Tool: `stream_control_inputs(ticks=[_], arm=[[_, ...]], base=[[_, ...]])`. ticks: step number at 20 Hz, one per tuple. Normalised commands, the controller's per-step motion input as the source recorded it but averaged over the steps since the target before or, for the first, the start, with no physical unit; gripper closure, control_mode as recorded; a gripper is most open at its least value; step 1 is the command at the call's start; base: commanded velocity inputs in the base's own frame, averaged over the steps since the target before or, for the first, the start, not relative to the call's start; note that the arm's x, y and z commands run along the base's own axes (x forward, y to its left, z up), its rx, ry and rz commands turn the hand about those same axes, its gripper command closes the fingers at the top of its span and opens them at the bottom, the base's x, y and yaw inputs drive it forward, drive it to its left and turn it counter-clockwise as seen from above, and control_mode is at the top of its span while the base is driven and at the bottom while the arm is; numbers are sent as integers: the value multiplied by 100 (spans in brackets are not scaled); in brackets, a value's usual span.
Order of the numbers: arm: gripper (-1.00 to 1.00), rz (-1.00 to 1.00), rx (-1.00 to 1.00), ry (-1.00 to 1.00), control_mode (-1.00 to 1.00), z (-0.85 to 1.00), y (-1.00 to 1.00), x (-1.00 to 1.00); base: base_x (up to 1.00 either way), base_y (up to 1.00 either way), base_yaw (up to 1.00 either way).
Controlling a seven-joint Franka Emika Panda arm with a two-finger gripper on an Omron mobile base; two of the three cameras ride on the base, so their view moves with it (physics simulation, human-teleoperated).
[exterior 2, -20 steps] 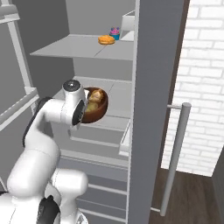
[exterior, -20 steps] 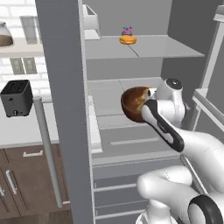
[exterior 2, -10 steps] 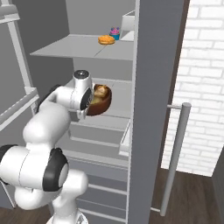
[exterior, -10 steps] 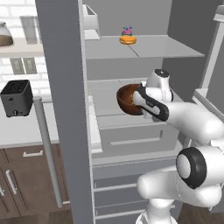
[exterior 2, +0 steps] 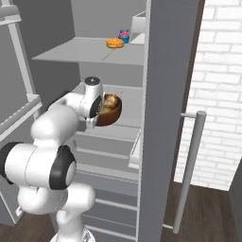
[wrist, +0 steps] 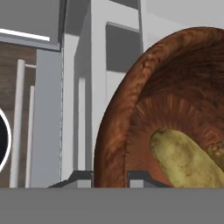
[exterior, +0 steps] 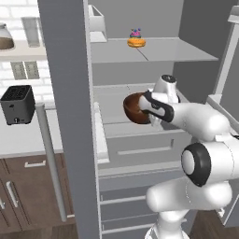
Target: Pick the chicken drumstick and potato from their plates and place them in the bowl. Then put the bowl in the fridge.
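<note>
The hand [exterior: 148,103] is gripping the rim of the bowl [exterior: 136,110], jaws pinched narrow on the wood, and is carrying it inside the open fridge [exterior: 154,56] just above the middle shelf [exterior 2: 130,106]. The potato [wrist: 186,162] is lying in the bowl right before the hand, with what looks like the chicken drumstick [wrist: 217,151] beside it. This appears to be the last step: the bowl needs lowering flat onto the shelf below the hand, then releasing. Well above the hand, a small orange pastry [exterior: 136,42] is sitting on the upper shelf. The fridge door's edge is standing well clear of the bowl, so there is open space there.
</note>
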Motion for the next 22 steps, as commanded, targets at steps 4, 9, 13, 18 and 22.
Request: stream_control_inputs(ticks=[4,9,13,18,22], arm=[[100,0,3,0,-100,0,0,58],[100,0,4,0,-100,0,0,57],[100,0,3,0,-100,0,0,53],[100,0,0,0,-100,0,0,35],[100,0,0,0,-100,-3,0,42]], base=[[0,0,0],[0,0,0],[0,0,0],[0,0,0],[0,0,0]])
